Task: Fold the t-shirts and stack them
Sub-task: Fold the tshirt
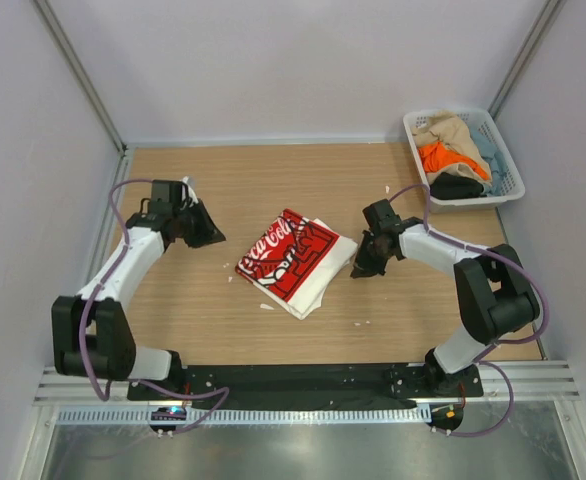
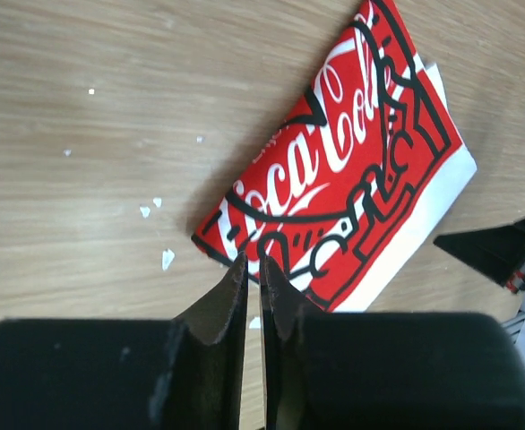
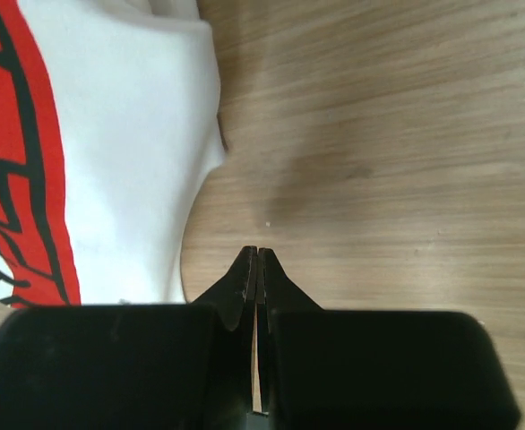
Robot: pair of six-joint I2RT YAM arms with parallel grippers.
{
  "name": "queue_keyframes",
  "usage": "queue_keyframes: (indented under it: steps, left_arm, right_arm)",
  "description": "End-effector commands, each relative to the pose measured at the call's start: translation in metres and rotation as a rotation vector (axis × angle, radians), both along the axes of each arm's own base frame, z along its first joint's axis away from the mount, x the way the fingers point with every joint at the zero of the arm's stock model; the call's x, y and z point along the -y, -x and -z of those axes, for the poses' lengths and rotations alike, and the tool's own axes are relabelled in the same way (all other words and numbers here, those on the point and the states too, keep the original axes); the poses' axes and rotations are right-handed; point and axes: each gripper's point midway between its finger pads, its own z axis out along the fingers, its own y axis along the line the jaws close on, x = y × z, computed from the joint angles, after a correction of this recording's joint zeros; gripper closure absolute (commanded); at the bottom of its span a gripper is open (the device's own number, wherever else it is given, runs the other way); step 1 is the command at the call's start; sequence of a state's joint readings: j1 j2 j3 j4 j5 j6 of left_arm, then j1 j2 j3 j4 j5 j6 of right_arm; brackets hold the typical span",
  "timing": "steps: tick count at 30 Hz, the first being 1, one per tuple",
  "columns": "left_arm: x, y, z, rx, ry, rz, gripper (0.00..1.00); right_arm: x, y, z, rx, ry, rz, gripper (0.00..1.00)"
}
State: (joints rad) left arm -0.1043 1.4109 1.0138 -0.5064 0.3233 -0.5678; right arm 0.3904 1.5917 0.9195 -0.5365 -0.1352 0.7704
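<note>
A folded white t-shirt with a red printed graphic lies flat on the wooden table, mid-table. The same shirt shows in the left wrist view and the right wrist view. My left gripper hovers left of it, and its tips stand a narrow slit apart with nothing between them. My right gripper sits just off the shirt's right edge, shut and empty over bare wood. Tan, orange, pale blue and black t-shirts lie crumpled in the basket.
A white lattice basket stands at the back right corner. Small white scraps dot the wood near the shirt, some of them just left of it. Pale walls and metal rails enclose the table on three sides.
</note>
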Motion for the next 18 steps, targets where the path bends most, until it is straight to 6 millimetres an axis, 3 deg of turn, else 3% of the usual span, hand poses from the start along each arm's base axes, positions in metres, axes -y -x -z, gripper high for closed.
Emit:
queue_keyframes:
  steps: [1, 7, 8, 10, 11, 12, 13, 14, 15, 16, 17, 18]
  left_arm:
    - [-0.005, 0.028, -0.006, -0.019, -0.008, -0.011, 0.9]
    - [-0.012, 0.058, -0.027, -0.005, -0.037, -0.014, 0.89]
    - [-0.014, 0.06, -0.032, 0.01, -0.053, -0.007, 0.89]
    - [-0.018, 0.066, -0.03, -0.001, -0.081, -0.006, 0.87]
    - [-0.021, 0.066, -0.03, 0.009, -0.104, -0.008, 0.83]
    - [-0.024, 0.065, -0.028, 0.012, -0.12, -0.001, 0.81]
    - [-0.024, 0.061, -0.031, 0.029, -0.123, 0.004, 0.77]
    - [-0.021, 0.056, -0.027, 0.021, -0.121, 0.021, 0.75]
    - [-0.019, 0.052, -0.026, 0.024, -0.124, 0.05, 0.74]
    - [-0.019, 0.048, -0.022, 0.008, -0.129, 0.061, 0.73]
    - [-0.018, 0.039, -0.026, 0.015, -0.135, 0.07, 0.72]
    - [-0.02, 0.034, -0.008, -0.048, -0.158, 0.088, 0.72]
  right_arm:
    - [-0.007, -0.034, -0.005, 0.102, -0.004, 0.038, 0.99]
    - [-0.013, -0.056, 0.015, 0.089, 0.013, 0.048, 0.99]
    - [-0.018, -0.069, 0.011, 0.115, 0.005, 0.044, 0.99]
    - [-0.023, -0.087, 0.021, 0.127, 0.017, 0.039, 0.99]
    - [-0.032, -0.112, 0.004, 0.184, 0.01, 0.022, 0.99]
    - [-0.034, -0.123, 0.016, 0.17, 0.027, 0.007, 0.99]
    - [-0.051, -0.158, -0.015, 0.259, -0.012, -0.021, 0.99]
    - [-0.06, -0.172, -0.021, 0.277, -0.026, -0.046, 0.99]
    - [-0.064, -0.177, -0.011, 0.245, -0.014, -0.088, 0.99]
    - [-0.085, -0.204, -0.047, 0.319, -0.084, -0.131, 0.99]
    - [-0.088, -0.203, -0.052, 0.292, -0.084, -0.159, 0.98]
    - [-0.089, -0.21, -0.06, 0.307, -0.065, -0.195, 0.99]
